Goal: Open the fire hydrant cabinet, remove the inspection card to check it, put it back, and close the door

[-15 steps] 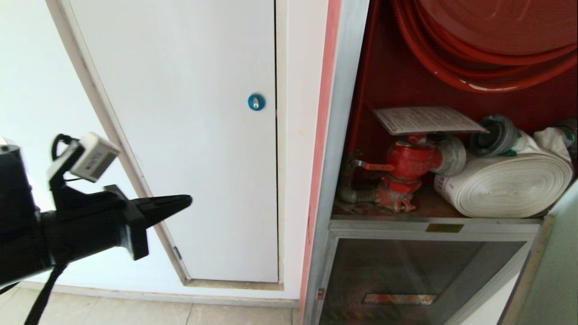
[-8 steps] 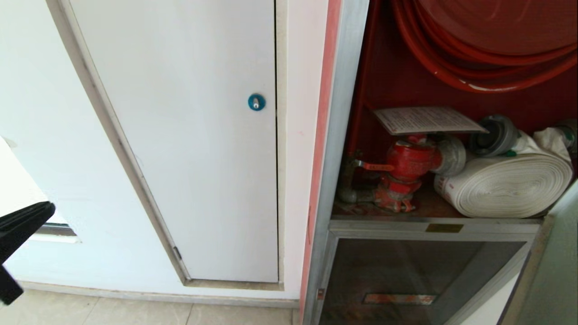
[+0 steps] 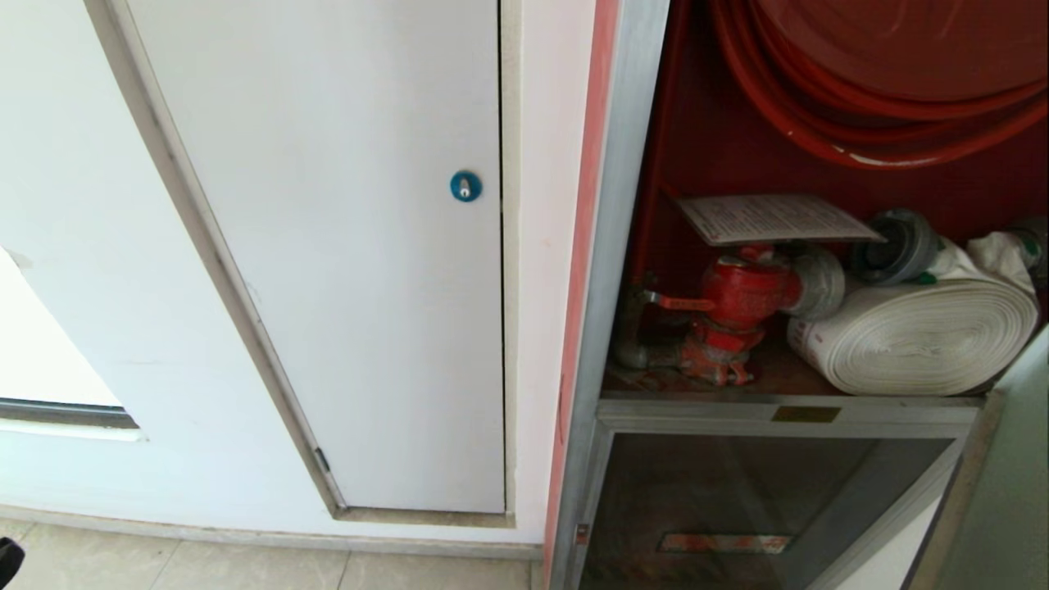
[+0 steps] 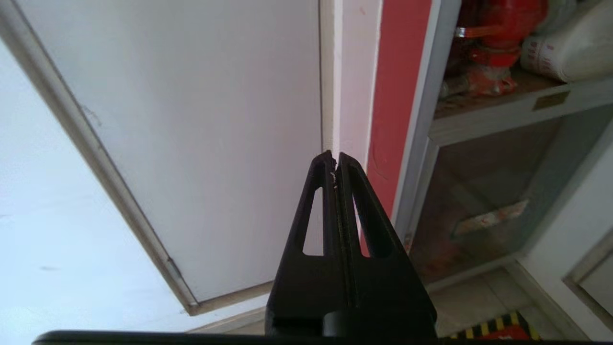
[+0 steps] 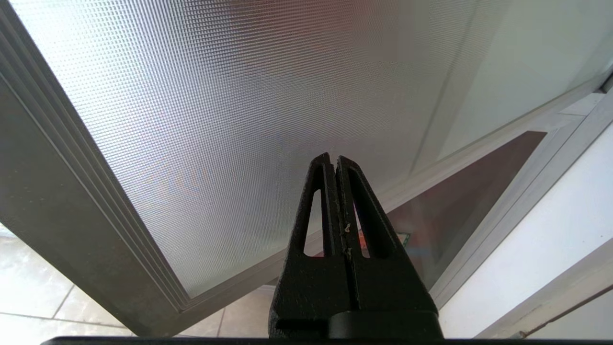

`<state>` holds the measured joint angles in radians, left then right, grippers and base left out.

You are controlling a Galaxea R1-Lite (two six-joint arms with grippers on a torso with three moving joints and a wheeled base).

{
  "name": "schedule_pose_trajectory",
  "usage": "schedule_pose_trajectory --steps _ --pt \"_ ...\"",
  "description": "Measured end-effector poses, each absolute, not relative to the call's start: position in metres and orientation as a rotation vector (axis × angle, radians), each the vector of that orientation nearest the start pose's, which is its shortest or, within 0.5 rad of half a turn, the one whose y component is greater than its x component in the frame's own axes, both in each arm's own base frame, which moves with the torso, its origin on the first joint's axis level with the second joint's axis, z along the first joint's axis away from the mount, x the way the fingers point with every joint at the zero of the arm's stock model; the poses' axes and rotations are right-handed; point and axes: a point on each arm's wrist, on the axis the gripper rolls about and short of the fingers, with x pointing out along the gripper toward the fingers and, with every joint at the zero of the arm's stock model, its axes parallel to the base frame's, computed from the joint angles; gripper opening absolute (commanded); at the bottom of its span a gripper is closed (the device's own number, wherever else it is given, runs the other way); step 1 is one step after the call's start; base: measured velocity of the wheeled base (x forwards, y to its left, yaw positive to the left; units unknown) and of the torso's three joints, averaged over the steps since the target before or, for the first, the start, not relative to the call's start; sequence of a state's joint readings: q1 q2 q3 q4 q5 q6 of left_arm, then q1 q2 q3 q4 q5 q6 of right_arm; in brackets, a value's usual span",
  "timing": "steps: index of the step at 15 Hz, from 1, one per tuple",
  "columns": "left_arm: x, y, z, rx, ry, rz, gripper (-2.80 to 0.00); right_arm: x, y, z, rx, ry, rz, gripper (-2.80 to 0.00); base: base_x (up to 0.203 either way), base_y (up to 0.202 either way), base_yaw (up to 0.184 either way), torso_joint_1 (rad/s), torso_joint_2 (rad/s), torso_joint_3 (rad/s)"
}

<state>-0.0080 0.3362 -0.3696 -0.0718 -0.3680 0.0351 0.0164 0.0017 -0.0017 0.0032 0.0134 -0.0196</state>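
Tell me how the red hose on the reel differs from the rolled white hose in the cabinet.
The red hose is round tubing looped around the reel, up top; the white hose is a flat band wound into a tight roll, lying on the shelf below. Both sit inside the open fire hydrant cabinet.
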Motion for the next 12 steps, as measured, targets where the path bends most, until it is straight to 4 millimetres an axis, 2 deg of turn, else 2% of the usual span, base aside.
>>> schedule_pose_trajectory --steps 4,6,9,12 --pt "-0.033 -0.005 0.170 0.064 -0.184 -0.245 -2.80 -0.023 0.000 0.076 -0.019 0.003 0.030 -2.80 0.000 0.000 0.000 0.000 0.00 0.000" --pt "-0.040 -0.005 0.152 0.075 -0.201 -0.201 -2.80 -0.023 0.000 0.076 -0.018 0.003 0.029 -2.80 0.000 0.000 0.000 0.000 0.00 0.000" --pt "-0.037 -0.001 0.124 0.081 -0.164 -0.058 -2.80 -0.023 0.000 0.076 -0.018 0.003 0.030 -2.80 0.000 0.000 0.000 0.000 0.00 0.000" --pt "-0.030 -0.001 0.103 0.114 -0.138 -0.048 -2.80 -0.023 0.000 0.076 -0.018 0.003 0.029 -2.80 0.000 0.000 0.000 0.000 0.00 0.000"
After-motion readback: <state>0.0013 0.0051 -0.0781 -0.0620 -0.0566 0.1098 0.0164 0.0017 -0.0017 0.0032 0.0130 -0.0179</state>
